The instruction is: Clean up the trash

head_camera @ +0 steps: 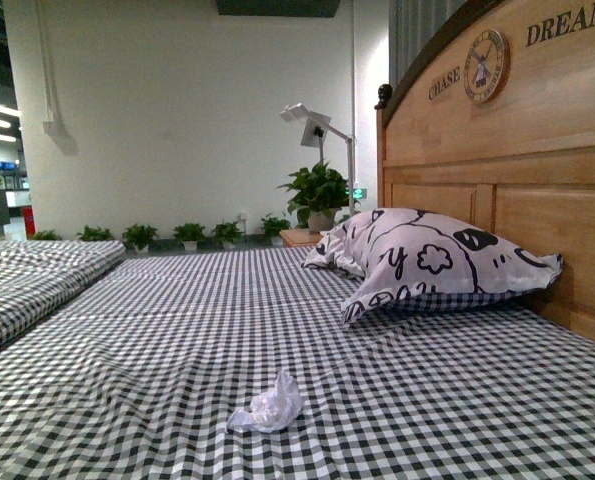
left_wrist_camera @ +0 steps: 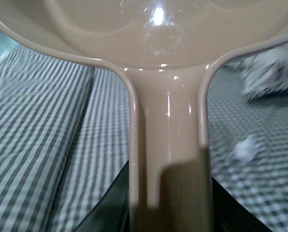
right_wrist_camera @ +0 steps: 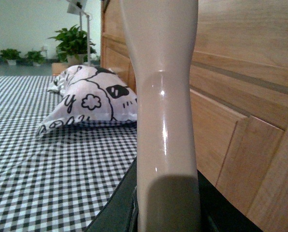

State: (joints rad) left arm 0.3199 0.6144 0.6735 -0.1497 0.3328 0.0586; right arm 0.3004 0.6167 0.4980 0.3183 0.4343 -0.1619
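Clamped by its handle in the left gripper (left_wrist_camera: 170, 217) sat the dustpan (left_wrist_camera: 168, 43), the right gripper (right_wrist_camera: 168, 212) held another beige handle (right_wrist_camera: 165, 96), and the tissue wad (head_camera: 267, 405) lay well in front of the pillow (head_camera: 427, 255).

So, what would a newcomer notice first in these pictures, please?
Probably the small crumpled white tissue wad, lying alone on the black-and-white checked bedsheet near the front. Behind it to the right, a black-and-white cartoon-print pillow lies by the wooden headboard. A glossy beige plastic dustpan fills the left wrist view, a pale plastic handle the right.
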